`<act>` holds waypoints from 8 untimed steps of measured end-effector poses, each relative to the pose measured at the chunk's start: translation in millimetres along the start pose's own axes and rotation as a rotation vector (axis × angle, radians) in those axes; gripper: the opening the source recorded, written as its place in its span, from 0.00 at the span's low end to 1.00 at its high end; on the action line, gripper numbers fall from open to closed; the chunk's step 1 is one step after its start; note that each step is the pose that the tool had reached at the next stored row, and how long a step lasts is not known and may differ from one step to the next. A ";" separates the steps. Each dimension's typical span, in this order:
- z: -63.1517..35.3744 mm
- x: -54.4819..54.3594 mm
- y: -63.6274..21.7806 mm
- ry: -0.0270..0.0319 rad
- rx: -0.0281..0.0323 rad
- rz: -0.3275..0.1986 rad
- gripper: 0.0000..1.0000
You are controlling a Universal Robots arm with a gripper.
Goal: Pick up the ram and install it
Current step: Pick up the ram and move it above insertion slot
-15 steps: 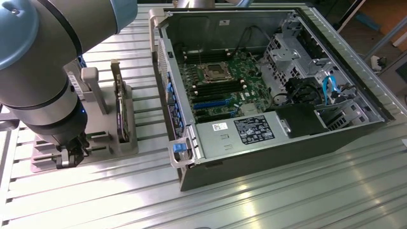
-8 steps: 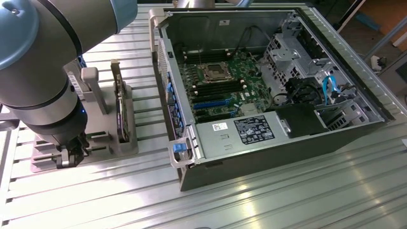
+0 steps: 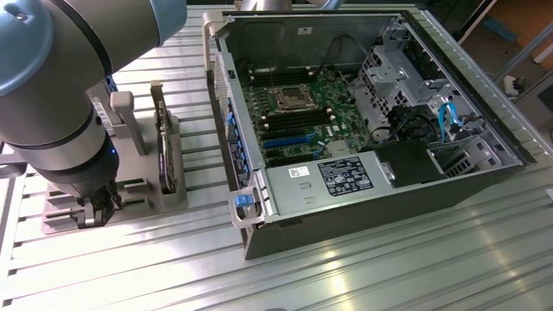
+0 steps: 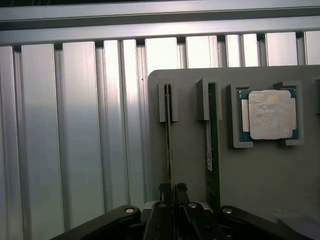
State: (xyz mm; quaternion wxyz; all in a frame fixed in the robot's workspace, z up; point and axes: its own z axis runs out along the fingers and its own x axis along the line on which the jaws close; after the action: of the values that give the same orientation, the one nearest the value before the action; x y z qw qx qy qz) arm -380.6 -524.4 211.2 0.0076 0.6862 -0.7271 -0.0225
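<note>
Where gripper (image 4: 173, 188) clamps ram (image 4: 168, 147) — its end obsc.

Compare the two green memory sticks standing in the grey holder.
The ram runs straight into the hand; the twin stick stands clear of it, nearer the processor. The twin stick shows a white label; the ram shows just a thin edge. Both stand on edge, parallel, in slots of the grey holder.

- I saw the case (image 3: 363, 214) lying open on the table (image 3: 389, 272), with the motherboard (image 3: 298, 123) inside it.
- The holder (image 3: 129, 162) sat on the table at the exterior view's left of the case, with a card (image 3: 160, 133) upright in it.
- In the holder, a second stick (image 4: 212, 150) stood between the ram (image 4: 169, 140) and the CPU (image 4: 270, 114).
- The gripper (image 4: 172, 192) sat astride the ram's middle.
</note>
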 end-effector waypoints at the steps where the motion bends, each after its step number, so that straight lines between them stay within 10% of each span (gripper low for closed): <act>1: 0.2 0.0 0.0 0.0000 0.0000 0.000 0.17; 8: 0.2 0.0 0.0 0.0000 0.0000 0.000 0.17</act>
State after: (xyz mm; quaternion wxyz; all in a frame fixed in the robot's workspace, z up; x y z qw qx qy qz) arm -380.6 -524.4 211.0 0.0076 0.6862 -0.7271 -0.0225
